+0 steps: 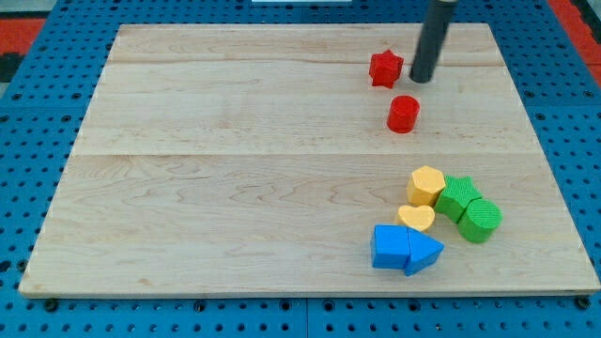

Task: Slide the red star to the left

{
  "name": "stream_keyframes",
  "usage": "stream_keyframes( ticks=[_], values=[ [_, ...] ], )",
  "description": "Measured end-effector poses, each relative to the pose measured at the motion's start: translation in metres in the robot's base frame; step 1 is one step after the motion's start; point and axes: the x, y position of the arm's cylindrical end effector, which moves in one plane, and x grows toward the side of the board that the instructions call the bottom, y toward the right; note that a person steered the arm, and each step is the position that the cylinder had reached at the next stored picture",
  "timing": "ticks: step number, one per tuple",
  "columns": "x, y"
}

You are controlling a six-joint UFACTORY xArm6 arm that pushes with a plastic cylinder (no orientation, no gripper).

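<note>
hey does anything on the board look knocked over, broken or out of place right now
Nothing stands out. The red star and red cylinder sit flat near my tip; the yellow, green and blue blocks are bunched at the view's lower right, undamaged.

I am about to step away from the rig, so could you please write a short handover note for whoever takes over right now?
My tip rests on the board near the view's top, just to the view's right of the red star, close to it; contact cannot be confirmed.
The red cylinder sits just below the star, apart from it.
The yellow, green and blue blocks are clustered at the view's lower right, away from the job.
Done: tip is lined up on the star's right side.
Left: push the star toward the view's left.
</note>
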Motion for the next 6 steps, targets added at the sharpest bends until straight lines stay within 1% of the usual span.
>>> stream_keyframes(
  ticks=[1, 2, 3, 4, 5, 6],
  values=[
    [-0.035, -0.044],
    [-0.051, -0.111],
    [-0.046, -0.097],
    [-0.032, -0.043],
    [-0.017, -0.097],
    [-0.012, -0.17]
  ],
)
